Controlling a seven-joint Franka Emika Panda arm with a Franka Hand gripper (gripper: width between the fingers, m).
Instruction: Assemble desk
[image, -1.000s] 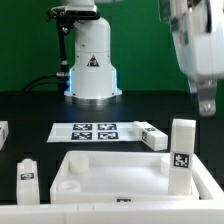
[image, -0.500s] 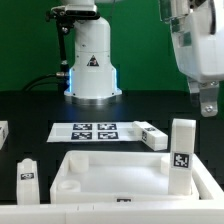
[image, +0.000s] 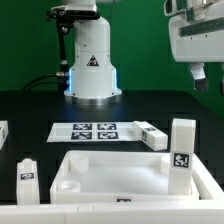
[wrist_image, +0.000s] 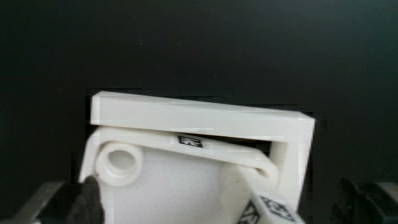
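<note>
The white plastic rimmed rectangular desk panel (image: 100, 157) lay flat on the black worktop (image: 30, 110), long axis running across the exterior view; a white block leg (image: 181, 155) stood upright at its end (the exterior view's right); the pincer (image: 200, 77) hung high above that end, jaws apart, empty.

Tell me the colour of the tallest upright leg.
White, with a black-and-white square tag; the leg shows best in the exterior view.

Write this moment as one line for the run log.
gripper: open, empty, high | panel: flat on table | upright leg: at panel's end, exterior view's right | lying leg: beside marker board
</note>
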